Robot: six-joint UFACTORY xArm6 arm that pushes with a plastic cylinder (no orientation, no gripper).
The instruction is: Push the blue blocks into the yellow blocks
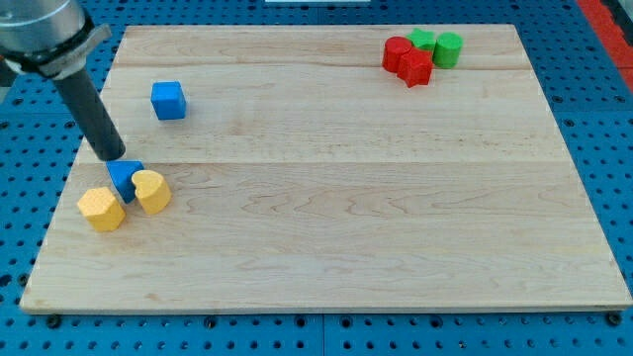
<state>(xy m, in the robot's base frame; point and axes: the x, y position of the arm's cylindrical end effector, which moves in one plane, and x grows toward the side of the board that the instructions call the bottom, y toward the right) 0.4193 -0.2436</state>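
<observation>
Near the counter's [326, 257] left edge, my tip [113, 158] touches one blue block [124, 178], already wedged between yellow blocks [102, 209] [151, 191]; my end effector is a black rod. Next, likely the blue cube [169, 101] above.

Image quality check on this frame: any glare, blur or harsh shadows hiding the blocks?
Camera view: even, soft lighting, no glare on the wooden board. Blocks cast only faint, short shadows. Blue cube, yellow blocks and the red and green cluster look sharp. My tip sits at the second blue block, partly covering its top edge.
</observation>
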